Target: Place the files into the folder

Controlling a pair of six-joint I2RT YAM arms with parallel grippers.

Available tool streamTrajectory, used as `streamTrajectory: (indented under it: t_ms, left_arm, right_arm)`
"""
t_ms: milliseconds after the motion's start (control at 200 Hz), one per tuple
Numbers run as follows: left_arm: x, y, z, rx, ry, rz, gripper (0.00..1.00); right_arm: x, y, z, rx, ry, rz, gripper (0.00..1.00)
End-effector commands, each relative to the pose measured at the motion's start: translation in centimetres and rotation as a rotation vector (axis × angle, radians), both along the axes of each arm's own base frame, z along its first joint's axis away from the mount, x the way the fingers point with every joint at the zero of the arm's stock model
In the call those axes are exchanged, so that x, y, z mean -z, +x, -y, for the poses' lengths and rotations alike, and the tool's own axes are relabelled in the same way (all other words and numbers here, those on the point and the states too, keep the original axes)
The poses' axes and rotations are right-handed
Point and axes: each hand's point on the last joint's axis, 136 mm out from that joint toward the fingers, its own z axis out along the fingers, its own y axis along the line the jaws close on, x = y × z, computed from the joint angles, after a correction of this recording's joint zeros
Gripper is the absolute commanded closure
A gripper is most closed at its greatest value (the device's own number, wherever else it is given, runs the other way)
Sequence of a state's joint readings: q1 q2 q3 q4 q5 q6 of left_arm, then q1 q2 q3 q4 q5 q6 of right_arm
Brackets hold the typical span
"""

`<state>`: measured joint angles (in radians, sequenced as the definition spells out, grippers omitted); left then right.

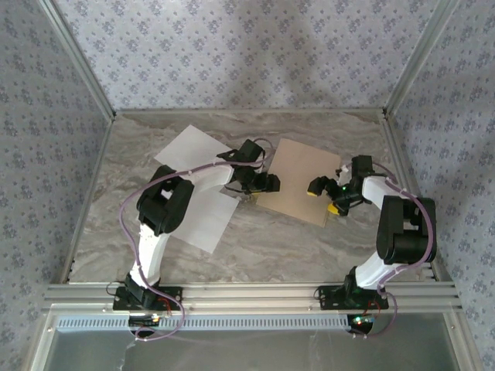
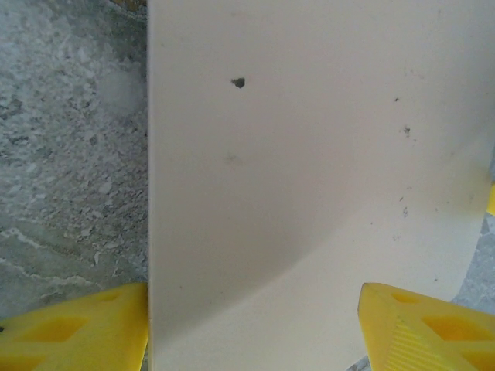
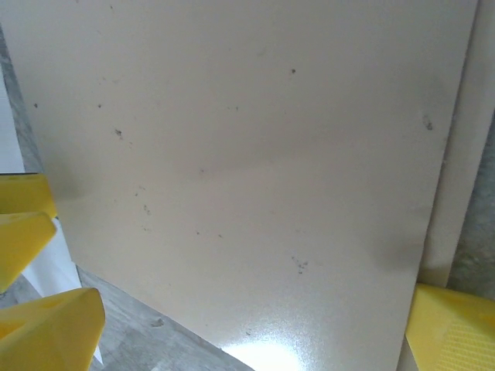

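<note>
Folder (image 1: 300, 176) flat on table (image 1: 309, 247); left gripper (image 1: 261, 187) partly open at its left edge; right gripper (image 1: 323, 196) spread wide, right edge

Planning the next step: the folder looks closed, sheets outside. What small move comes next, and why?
Probably close the right gripper on the folder cover's edge and lift: the folder lies shut, the files lie beside it, and that gripper is open there.

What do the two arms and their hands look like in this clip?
The left arm and right arm have white links and black joint housings, with a pale purple cable looping along each. The left hand and right hand are black with bright yellow, wedge-shaped fingers. A small green light glows near the right wrist.
</note>
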<state>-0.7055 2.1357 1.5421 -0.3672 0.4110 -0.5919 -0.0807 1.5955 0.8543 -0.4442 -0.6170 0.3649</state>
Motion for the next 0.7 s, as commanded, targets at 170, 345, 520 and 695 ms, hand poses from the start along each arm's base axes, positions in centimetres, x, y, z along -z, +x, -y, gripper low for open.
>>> streamTrajectory:
  t_ms: [170, 345, 520, 695]
  left_arm:
    - [-0.5, -0.5, 0.9, 0.017, -0.038, -0.018, 0.31]
    - [-1.1, -0.7, 1.3, 0.018, -0.077, -0.026, 0.31]
    - [-2.7, -1.5, 1.6, 0.035, -0.123, -0.007, 0.27]
    - [-3.9, -3.1, 1.5, 0.062, -0.112, 0.021, 0.14]
  right_arm:
    - [-2.8, 1.0, -1.8, -0.032, 0.141, 0.086, 0.0]
    - [-6.3, 1.3, -2.2, -0.038, 0.178, 0.18, 0.0]
    - [-9.7, 1.5, -3.1, -0.055, 0.227, 0.285, 0.0]
    - [-12.6, 1.8, -4.4, -0.098, 0.283, 0.38, 0.0]
